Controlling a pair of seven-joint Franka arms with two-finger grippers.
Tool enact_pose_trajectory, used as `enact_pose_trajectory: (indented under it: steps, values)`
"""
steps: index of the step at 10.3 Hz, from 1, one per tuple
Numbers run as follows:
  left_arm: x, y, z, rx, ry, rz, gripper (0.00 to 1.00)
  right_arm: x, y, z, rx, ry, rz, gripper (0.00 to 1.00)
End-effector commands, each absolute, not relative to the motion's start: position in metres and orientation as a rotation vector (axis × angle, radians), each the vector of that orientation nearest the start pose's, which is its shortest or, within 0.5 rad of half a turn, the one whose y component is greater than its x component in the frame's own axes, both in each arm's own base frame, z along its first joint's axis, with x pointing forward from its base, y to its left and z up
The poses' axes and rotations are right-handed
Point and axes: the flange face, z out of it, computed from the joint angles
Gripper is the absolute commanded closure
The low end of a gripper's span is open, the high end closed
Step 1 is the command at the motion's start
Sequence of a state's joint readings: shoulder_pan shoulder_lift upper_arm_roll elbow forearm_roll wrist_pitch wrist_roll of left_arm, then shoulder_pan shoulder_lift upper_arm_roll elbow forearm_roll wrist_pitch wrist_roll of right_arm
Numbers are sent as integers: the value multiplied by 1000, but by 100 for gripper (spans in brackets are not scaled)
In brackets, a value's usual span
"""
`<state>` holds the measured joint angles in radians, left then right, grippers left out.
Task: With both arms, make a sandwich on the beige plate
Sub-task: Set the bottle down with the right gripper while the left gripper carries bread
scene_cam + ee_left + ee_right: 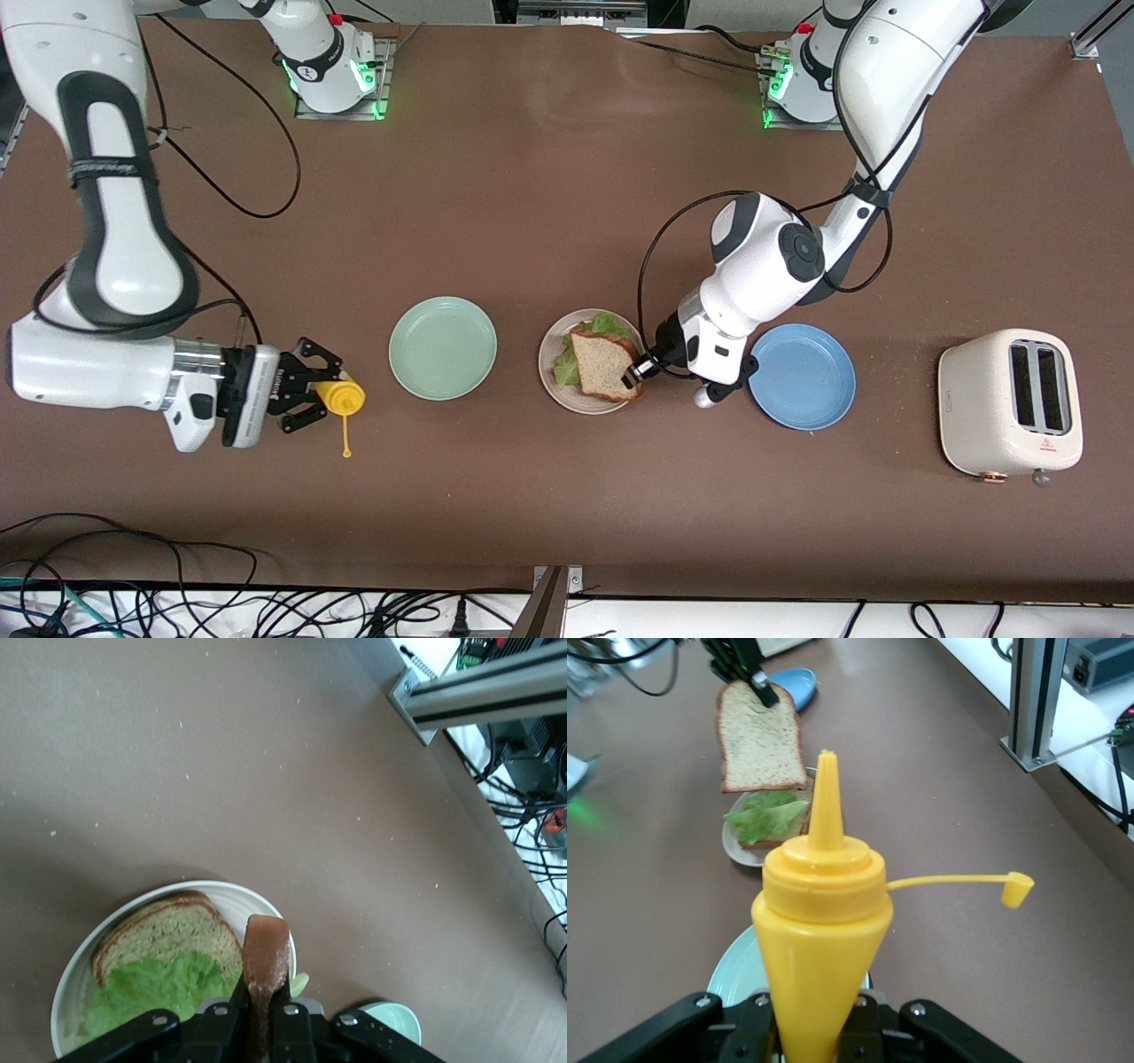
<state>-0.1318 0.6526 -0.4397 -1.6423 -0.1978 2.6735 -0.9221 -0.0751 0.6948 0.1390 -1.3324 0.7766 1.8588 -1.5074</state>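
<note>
The beige plate [544, 363] lies mid-table and carries a bread slice [164, 935] with a ruffled green lettuce leaf [607, 321] on it. My left gripper [634, 372] is shut on the crust edge of a second bread slice [601, 365], holding it tilted over the lettuce. In the left wrist view that slice [266, 957] shows edge-on between the fingers. My right gripper [323, 396] is high over the table toward the right arm's end, shut on a yellow squeeze bottle [342, 396]. The bottle's nozzle points toward the plates and its cap [1017, 889] hangs off on its strap.
A mint-green plate [443, 347] lies between the yellow bottle and the beige plate. Beside the beige plate, toward the left arm's end, lies a blue plate [802, 377], and past it stands a cream toaster [1010, 403]. Cables [133, 594] run along the table's front edge.
</note>
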Motion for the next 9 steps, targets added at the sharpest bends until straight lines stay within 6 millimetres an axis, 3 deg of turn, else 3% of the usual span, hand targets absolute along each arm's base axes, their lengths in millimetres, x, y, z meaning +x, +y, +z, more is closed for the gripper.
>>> enact_pose_trajectory:
  steps: [1,6,7,9]
  values:
    - [630,-346,307,2434,847,62,100,703,38,287,-1709,-1375,-622,100]
    - [628,-350,281,2455,847,23,98,665,5,196,-1427,-1356,-823,100]
    - [628,-350,279,2455,851,19,86,658,1,173,-1381,-1334,-849,100]
    - [628,-350,274,2455,857,10,48,648,-4,146,-1330,-1329,-876,100]
